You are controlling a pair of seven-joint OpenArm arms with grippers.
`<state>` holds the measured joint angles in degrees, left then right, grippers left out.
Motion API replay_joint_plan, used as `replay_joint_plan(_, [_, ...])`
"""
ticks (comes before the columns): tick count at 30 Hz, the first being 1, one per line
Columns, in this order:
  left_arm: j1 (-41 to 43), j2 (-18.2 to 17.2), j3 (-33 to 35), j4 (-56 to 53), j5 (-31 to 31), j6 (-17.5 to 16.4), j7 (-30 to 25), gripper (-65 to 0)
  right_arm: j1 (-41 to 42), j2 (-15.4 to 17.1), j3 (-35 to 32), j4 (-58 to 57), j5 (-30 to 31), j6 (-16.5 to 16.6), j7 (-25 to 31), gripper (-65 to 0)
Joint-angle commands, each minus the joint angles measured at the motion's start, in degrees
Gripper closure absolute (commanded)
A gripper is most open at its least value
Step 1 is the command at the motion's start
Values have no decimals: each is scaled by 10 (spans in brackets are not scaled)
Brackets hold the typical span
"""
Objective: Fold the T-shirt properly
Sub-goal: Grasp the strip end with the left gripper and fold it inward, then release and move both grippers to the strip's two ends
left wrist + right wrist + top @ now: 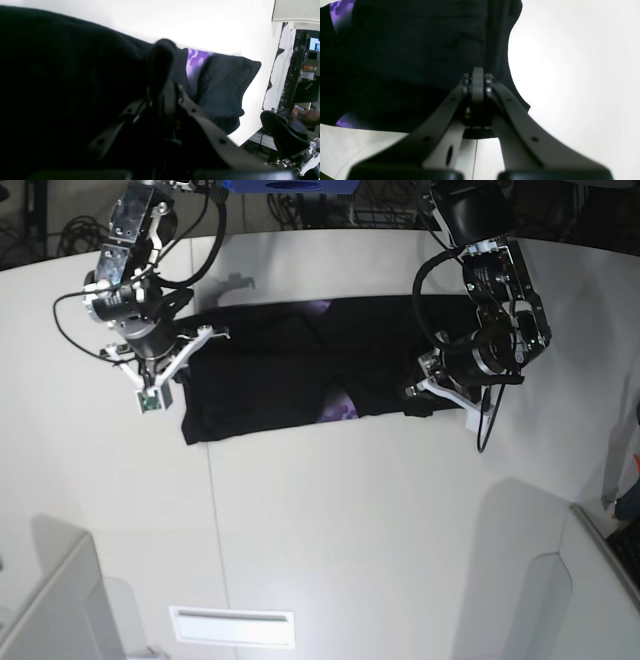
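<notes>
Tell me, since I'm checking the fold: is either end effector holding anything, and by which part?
Both grip the T-shirt. The left end effector pinches a bunched fold at one end; the right end effector is shut on the edge at the other end.

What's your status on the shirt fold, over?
Left gripper shut on T-shirt edge. Right gripper shut on opposite edge. Shirt bunched lengthwise on table. Nothing in the way.
</notes>
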<state>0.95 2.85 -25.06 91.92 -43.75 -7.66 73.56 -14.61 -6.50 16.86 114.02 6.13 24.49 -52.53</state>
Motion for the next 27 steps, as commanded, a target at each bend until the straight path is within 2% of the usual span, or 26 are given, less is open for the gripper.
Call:
replay_joint_plan(1, [-6,-1,0,13,-16,-3,-2,0,6,1,0,8,6,1,11,0])
replay_joint_plan(3, [-4,-1,0,13,-16,-3,-2,0,6,1,0,8,6,1,11,0])
replay_joint_plan(9, [-2,0,1,13,-17,-3,-2,-234,6,1,0,8,6,1,11,0])
replay_joint_plan(15, [-3,7,66,13,-17,-3,-2,-347,6,1,-1,8,6,1,11,0])
replay_joint_plan(23, [-28,7,206,20,-16,-3,-4,-352,6,1,0,8,6,1,11,0])
replay_joint_plan(27, [-6,-7,153,97,-16,-3,-2,-331,7,1,21,8,9,1,11,0])
